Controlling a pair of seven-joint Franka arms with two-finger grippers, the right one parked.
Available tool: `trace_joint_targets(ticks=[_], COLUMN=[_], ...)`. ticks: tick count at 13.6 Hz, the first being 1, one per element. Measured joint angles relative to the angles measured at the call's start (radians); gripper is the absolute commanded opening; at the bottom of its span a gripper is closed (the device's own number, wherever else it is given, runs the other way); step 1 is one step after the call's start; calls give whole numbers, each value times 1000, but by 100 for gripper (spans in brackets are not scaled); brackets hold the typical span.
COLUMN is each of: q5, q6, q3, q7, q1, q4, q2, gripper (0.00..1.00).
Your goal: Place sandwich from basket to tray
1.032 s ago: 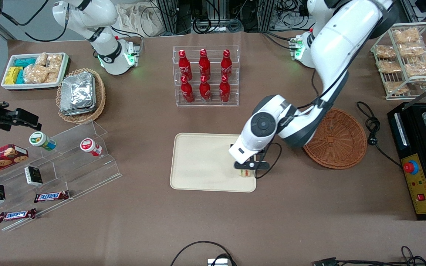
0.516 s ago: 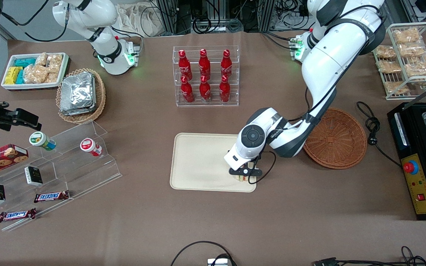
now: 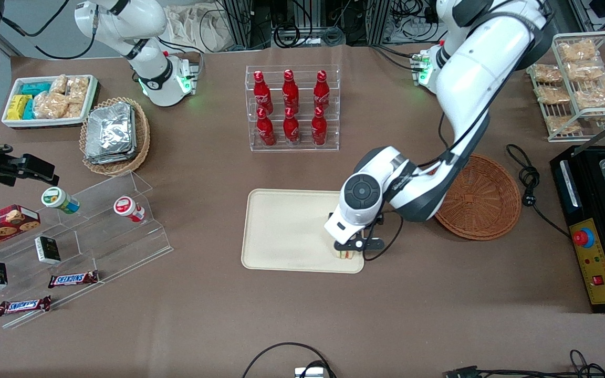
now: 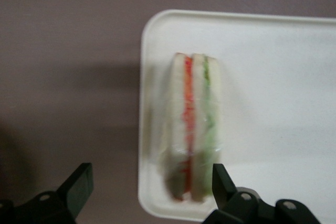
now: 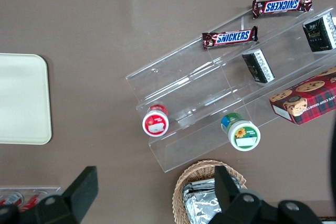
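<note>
The sandwich, a wrapped wedge with pale bread and red and green filling, lies on the cream tray close to one of its corners. In the front view the sandwich peeks out under the wrist, at the tray corner nearest the camera and the reddish-brown wicker basket. My gripper hovers above it, open, its black fingers standing apart from the wrap. In the front view the gripper is mostly covered by the wrist. The basket holds nothing.
A clear rack of red bottles stands farther from the camera than the tray. A wire rack of snack packs and a black appliance sit at the working arm's end. A clear stepped display with snacks lies toward the parked arm's end.
The gripper came down onto the tray corner with the sandwich, let go of it, and has now risen slightly; the sandwich stays on the tray.
</note>
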Motion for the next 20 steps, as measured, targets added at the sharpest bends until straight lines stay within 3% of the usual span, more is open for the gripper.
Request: trace_joint_targets(ticks=[3, 9, 12, 16, 20], q5=[-101, -305, -358, -397, -424], q6=[-68, -80, -82, -113, -119], q3=[-23, -51, -49, -42, -21], q7=[17, 287, 428, 584, 618], q1=[106, 342, 426, 547, 602], q4=[-52, -373, -469, -471, -434], q2=[-165, -542, -692, -760, -760], gripper=[100, 100, 100, 100, 100])
